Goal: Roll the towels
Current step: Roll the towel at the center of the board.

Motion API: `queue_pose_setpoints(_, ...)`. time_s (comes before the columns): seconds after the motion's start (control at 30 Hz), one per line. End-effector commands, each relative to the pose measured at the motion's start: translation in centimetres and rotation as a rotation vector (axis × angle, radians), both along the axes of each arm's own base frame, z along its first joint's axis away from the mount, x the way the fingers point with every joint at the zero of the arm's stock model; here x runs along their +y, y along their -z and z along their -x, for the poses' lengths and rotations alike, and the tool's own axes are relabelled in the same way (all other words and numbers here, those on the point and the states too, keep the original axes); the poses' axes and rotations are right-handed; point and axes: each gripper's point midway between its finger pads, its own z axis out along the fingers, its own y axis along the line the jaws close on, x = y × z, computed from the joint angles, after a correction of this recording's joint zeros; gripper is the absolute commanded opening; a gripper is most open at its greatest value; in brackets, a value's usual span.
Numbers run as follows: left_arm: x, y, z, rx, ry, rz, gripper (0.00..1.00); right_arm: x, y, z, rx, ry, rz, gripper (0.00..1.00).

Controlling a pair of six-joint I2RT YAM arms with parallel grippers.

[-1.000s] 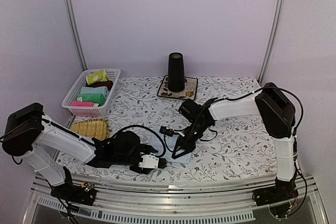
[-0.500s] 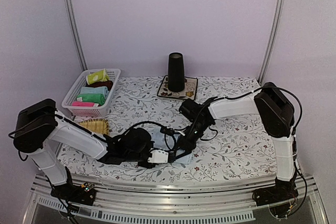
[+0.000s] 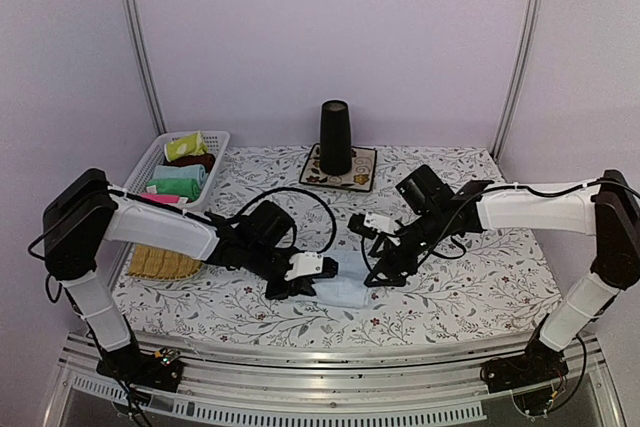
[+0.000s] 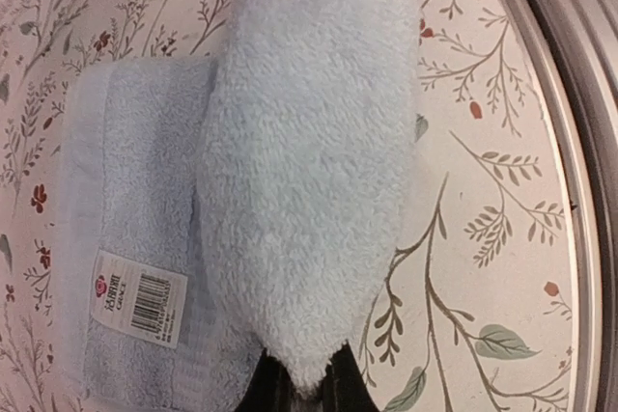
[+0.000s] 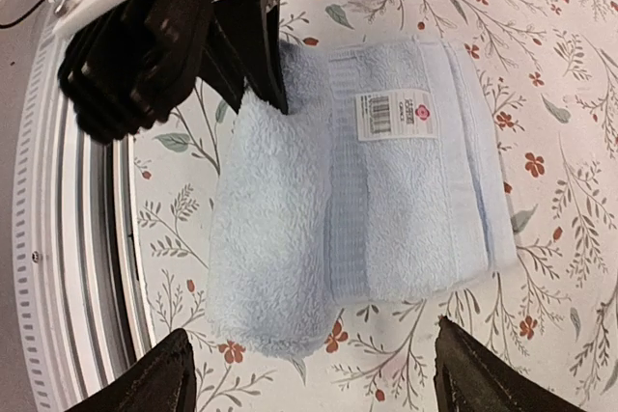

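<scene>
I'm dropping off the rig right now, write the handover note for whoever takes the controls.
Left gripper shut on the light blue towel at its rolled rail-side edge.
Right gripper open above it, holding nothing.
Towel lies front centre on the table, about half rolled.
A yellow-green towel appears to sit in the basket, far left.
Left to do: finish this roll, then the other towel.

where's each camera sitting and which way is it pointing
Top: above, behind the robot, facing down at the table; left claw and right claw show.
Left wrist: behind the left claw, facing down at the towel it pinches; dark fingertips show.
Right wrist: behind the right claw, facing down; its spread fingertips show.
Shared: both wrists see the towel; right wrist also sees the left claw.
</scene>
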Motion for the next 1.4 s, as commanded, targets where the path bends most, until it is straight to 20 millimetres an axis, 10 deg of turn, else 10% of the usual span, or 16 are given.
queue_pose_setpoints(0.0,0.4,1.7,1.1,0.296,-0.021,-0.039,0.00,-1.7,-1.4,-2.6,-0.333,0.078,0.026,0.85)
queue_pose_setpoints(0.23,-0.1,2.8,-0.6,0.482,-0.070,-0.057,0.00,-1.2,-0.2,0.1,-0.618,-0.040,0.099,0.85)
queue_pose_setpoints(0.87,-0.3,5.8,-2.4,0.738,-0.150,-0.149,0.00,2.8,3.8,-1.0,-0.814,-0.139,0.197,0.75)
queue_pose_setpoints(1.07,-0.3,5.1,-2.9,0.763,-0.155,-0.120,0.00,3.0,5.0,-1.8,-0.819,-0.110,0.241,0.59)
queue_pose_setpoints(1.2,-0.1,4.9,-3.2,0.758,-0.164,-0.114,0.03,3.8,6.1,-1.6,-0.764,-0.130,0.252,0.27)
queue_pose_setpoints(1.37,0.5,4.6,-3.7,0.687,-0.183,-0.125,0.35,4.2,6.9,-0.5,-0.640,-0.159,0.233,0.05)
